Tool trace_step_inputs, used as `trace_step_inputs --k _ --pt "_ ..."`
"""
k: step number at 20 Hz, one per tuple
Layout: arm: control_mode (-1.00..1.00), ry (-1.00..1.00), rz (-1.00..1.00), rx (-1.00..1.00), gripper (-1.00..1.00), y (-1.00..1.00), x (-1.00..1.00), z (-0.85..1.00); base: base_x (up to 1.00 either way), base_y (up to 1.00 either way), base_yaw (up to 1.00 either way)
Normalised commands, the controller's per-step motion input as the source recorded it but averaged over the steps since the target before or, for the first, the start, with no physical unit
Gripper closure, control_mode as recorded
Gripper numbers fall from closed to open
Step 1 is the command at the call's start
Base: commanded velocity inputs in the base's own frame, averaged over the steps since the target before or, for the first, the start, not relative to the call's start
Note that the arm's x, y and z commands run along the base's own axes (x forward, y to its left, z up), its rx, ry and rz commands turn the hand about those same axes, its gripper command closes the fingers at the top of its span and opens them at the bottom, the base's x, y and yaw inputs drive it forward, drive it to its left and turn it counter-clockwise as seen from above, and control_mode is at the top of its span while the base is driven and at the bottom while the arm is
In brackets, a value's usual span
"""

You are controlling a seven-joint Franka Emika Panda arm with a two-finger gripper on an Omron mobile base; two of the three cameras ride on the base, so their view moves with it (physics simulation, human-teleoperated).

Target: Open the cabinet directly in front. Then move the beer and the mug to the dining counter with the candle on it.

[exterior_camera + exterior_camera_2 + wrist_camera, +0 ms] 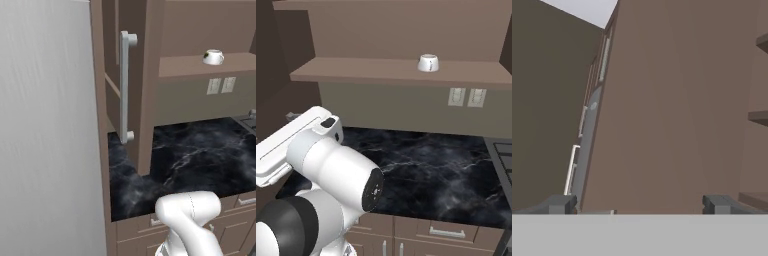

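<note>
The brown wooden cabinet stands open; its left door is swung out toward me, with the long silver bar handle on its outer face. The white mug sits alone on the cabinet's bottom shelf, and the right base view has the mug right of the shelf's middle. My gripper is open with nothing between its fingertips; it faces a brown door panel at close range, with shelf edges at the right. The beer, the candle and the dining counter are out of view.
A black marble worktop over brown drawer fronts lies under the cabinet. A tall grey appliance side walls off the left. Two wall outlets sit below the shelf. A stove edge shows at the right.
</note>
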Motion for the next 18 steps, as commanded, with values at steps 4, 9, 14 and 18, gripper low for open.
trace_step_inputs --k 4,9,14,18 --pt "1.00 0.00 0.00 0.00 -1.00 0.00 0.00 0.00 0.00 0.00 0.00" --pt "-1.00 0.00 -0.01 0.00 -1.00 -0.01 0.00 0.00 0.00 0.00 0.00" --pt "-1.00 0.00 -0.07 0.00 -1.00 -0.22 0.00 0.04 0.00 0.00 0.00" --pt "-1.00 0.00 -0.12 0.00 -1.00 -0.29 0.00 0.10 0.00 0.00 0.00"
